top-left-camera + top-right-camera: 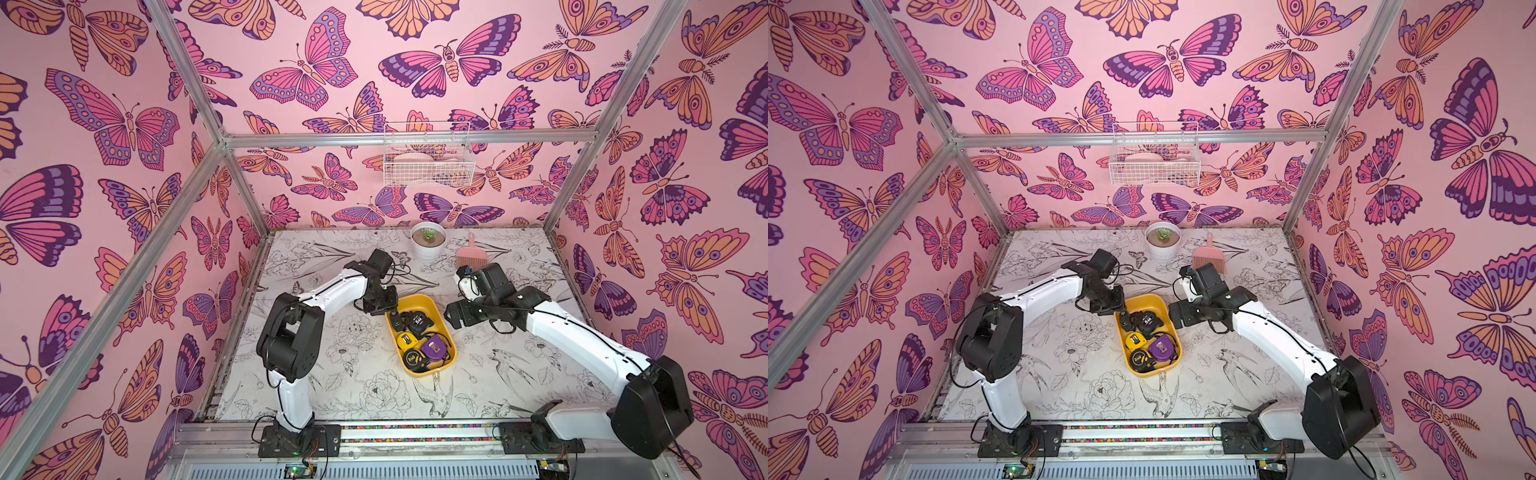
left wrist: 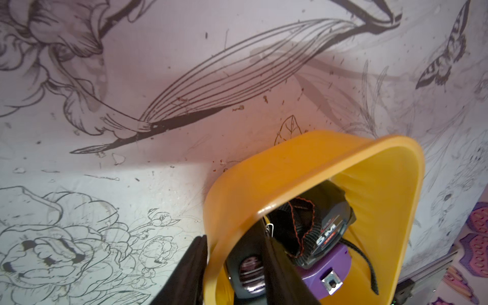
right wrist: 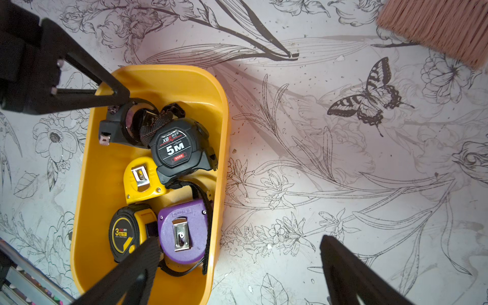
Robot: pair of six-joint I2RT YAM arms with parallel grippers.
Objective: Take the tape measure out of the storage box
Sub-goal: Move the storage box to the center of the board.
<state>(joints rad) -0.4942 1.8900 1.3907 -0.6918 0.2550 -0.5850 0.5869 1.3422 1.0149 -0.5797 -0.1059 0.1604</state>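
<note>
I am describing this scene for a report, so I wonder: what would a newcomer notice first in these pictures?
The pink butterfly wallpaper covering the walls strikes first. Next comes the yellow tray in the middle of the table, packed with tape measures, a purple one among them. The left claw straddles its rim at a far corner, and the right claw hovers open beside it.

"5M" on black tape measure (image 3: 182, 149), "3m" on yellow-black tape measure (image 3: 124, 233)
</note>
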